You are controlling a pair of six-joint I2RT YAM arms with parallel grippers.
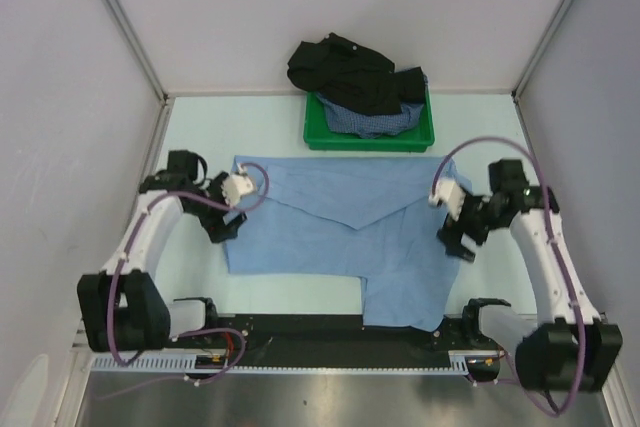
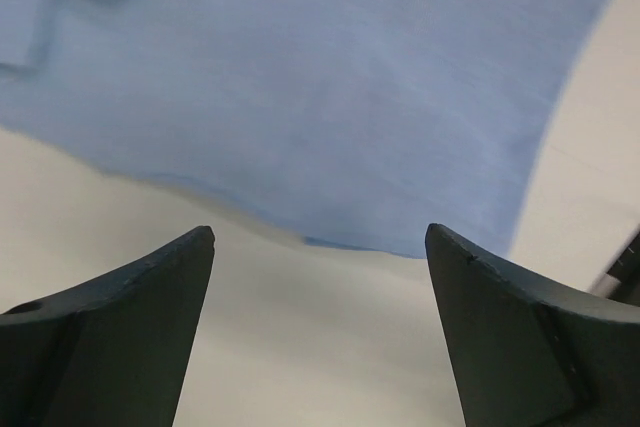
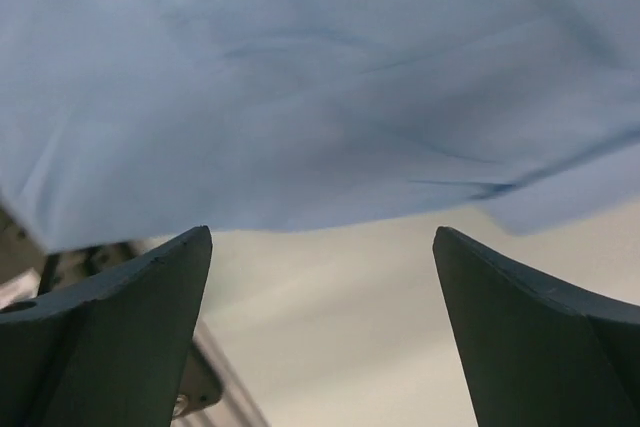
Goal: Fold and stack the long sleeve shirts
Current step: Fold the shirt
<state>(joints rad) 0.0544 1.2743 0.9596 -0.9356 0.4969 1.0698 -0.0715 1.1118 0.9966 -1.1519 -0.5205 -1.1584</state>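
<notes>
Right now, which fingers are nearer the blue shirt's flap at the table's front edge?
Right. Right fingers sit beside the flap; left fingers sit across the shirt, at its other side.

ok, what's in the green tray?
A crumpled dark-blue checked shirt lies in the green tray, with a black shirt heaped on top and spilling over the back rim. The tray floor, and anything beneath them, is covered.

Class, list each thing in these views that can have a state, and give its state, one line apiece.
light blue shirt, spread flat, partly folded, not stacked
black shirt, crumpled, heaped over the tray's far side
dark-blue checked shirt, crumpled in the tray, under the black one
green tray, holding two shirts
left gripper, open, empty, at the blue shirt's left edge
right gripper, open, empty, at its right edge
</notes>
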